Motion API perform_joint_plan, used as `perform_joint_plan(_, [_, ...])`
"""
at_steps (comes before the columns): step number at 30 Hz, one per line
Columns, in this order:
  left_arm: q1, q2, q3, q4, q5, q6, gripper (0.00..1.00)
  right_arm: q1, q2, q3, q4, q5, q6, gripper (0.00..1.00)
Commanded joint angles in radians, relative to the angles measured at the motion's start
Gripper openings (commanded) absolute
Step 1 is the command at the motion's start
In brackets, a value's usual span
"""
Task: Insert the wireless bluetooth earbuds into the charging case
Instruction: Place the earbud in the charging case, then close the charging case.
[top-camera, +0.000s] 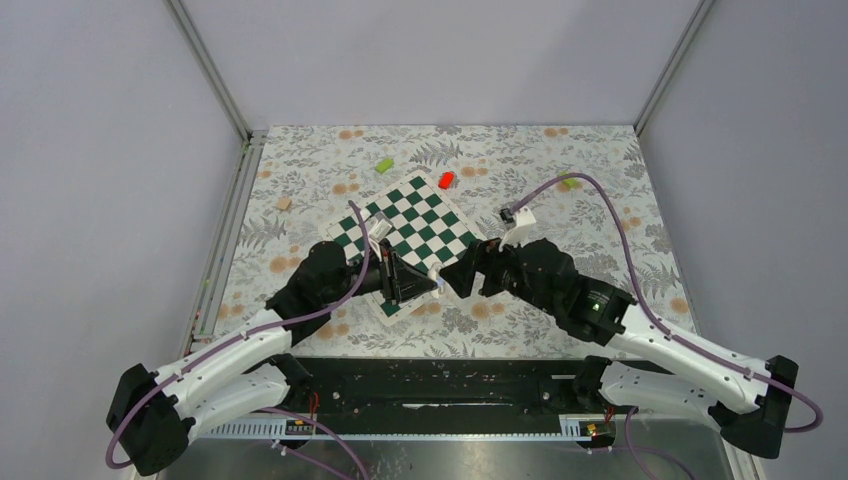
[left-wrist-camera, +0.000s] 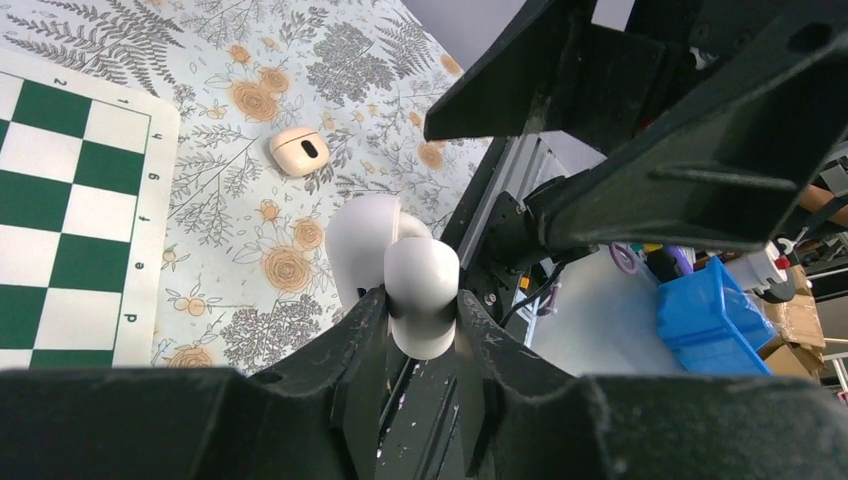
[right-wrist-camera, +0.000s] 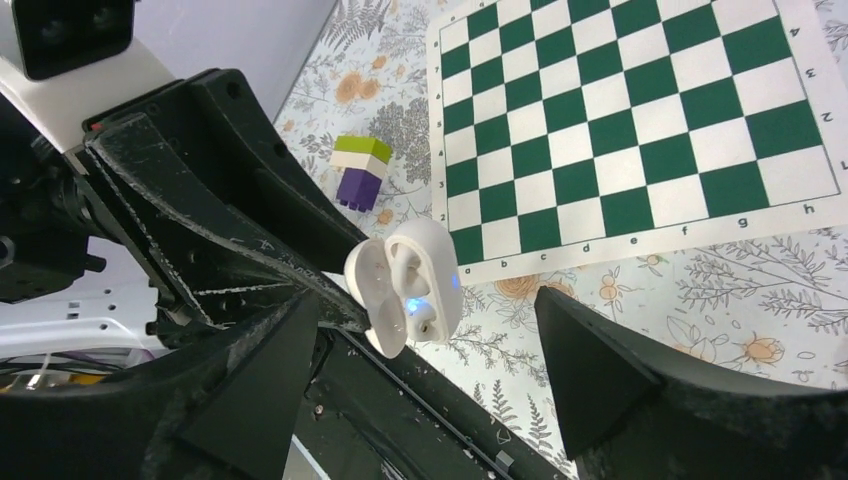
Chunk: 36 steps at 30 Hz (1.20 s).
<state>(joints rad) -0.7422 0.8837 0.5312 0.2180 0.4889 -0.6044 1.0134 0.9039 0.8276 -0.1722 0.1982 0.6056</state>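
Note:
My left gripper is shut on a white clamshell charging case and holds it up off the cloth. In the right wrist view the case hangs with its lid swung open and a blue light glowing inside. White earbuds sit in its hollows. My right gripper faces the case with its jaws spread wide to either side, touching nothing. From above, the two grippers meet nose to nose over the chessboard's near right edge.
A small peach oval piece with a dark slot lies on the floral cloth. The chessboard is just behind the grippers. A purple, white and green brick stack stands beside it. Green, red and tan blocks lie farther back.

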Motion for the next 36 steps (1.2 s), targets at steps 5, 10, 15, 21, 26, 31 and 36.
perform_joint_plan(5, [-0.003, 0.045, 0.086, 0.036, 0.109, -0.058, 0.00, -0.277, -0.095, -0.131, 0.216, -0.514, 0.103, 0.89])
perform_joint_plan(10, [-0.002, 0.062, 0.091, 0.106, 0.167, -0.114, 0.00, -0.384, -0.109, -0.262, 0.455, -0.715, 0.242, 0.99])
perform_joint_plan(15, [-0.002, 0.058, 0.080, 0.189, 0.189, -0.173, 0.00, -0.441, -0.086, -0.400, 0.773, -0.792, 0.428, 0.99])
perform_joint_plan(21, [-0.003, 0.084, 0.097, 0.226, 0.201, -0.203, 0.00, -0.441, 0.030, -0.472, 1.138, -0.830, 0.601, 0.99])
perform_joint_plan(26, [-0.002, 0.095, 0.098, 0.239, 0.193, -0.209, 0.00, -0.441, 0.150, -0.488, 1.355, -0.869, 0.725, 0.99])
perform_joint_plan(31, [-0.002, 0.098, 0.112, 0.184, 0.160, -0.178, 0.00, -0.441, 0.189, -0.491, 1.456, -0.902, 0.787, 0.98])
perform_joint_plan(36, [-0.003, 0.110, 0.125, 0.088, 0.093, -0.137, 0.00, -0.442, 0.133, -0.503, 1.386, -0.913, 0.754, 0.96])
